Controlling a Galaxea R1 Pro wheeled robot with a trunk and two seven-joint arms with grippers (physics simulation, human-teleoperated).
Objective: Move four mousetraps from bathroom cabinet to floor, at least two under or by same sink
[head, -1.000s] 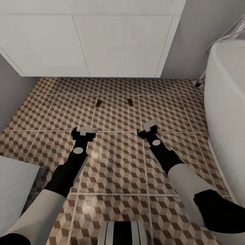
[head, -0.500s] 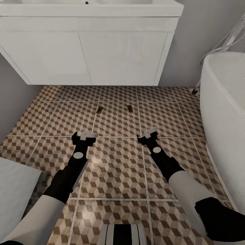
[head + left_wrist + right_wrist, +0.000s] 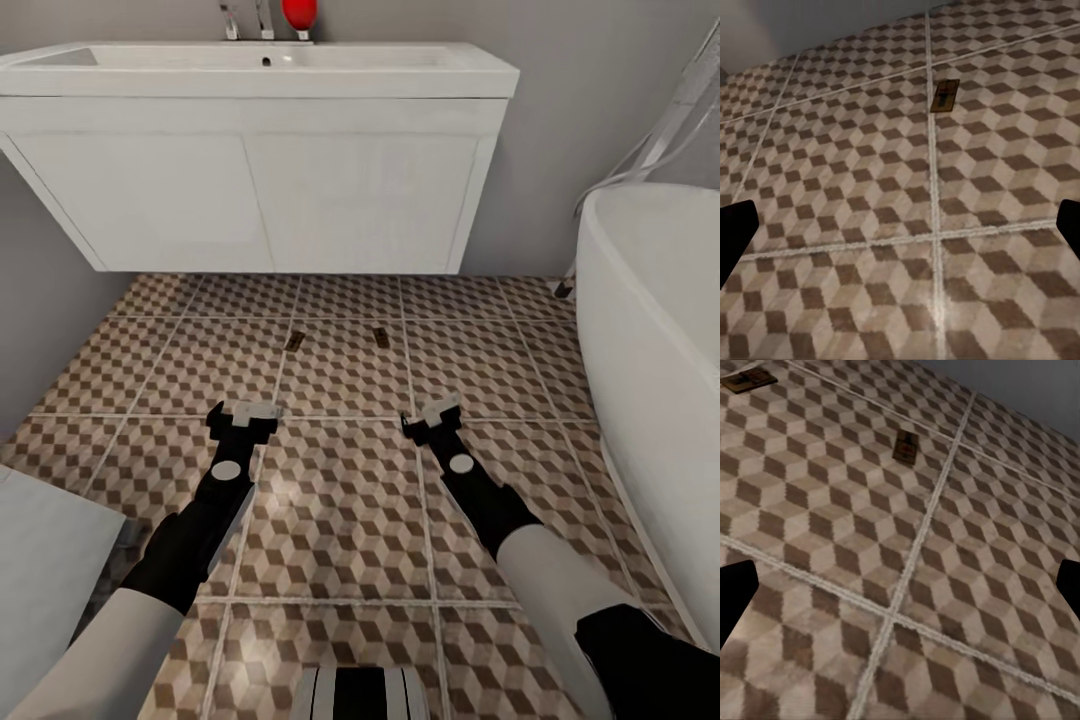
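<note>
A: Where are the mousetraps?
B: Left mousetrap (image 3: pixel 294 341) and right mousetrap (image 3: pixel 380 337) lie mid-frame on the bathroom floor (image 3: pixel 340 500), before the bathroom sink (image 3: pixel 260 60).
A: Grippers?
B: Left gripper (image 3: pixel 242 412) and right gripper (image 3: pixel 428 416): jaws spread, empty, wrist views confirm.

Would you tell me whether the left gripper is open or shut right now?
Open: the left gripper holds nothing, its fingers spread at opposite edges of the left wrist view.

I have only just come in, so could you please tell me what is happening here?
A two-armed robot faces the white bathroom sink over the patterned bathroom floor. Two mousetraps lie on the tiles just in front of the vanity, one on the left and one on the right. The left gripper and right gripper hover low above the floor, both open and empty. A white bathtub stands to the robot's right.
</note>
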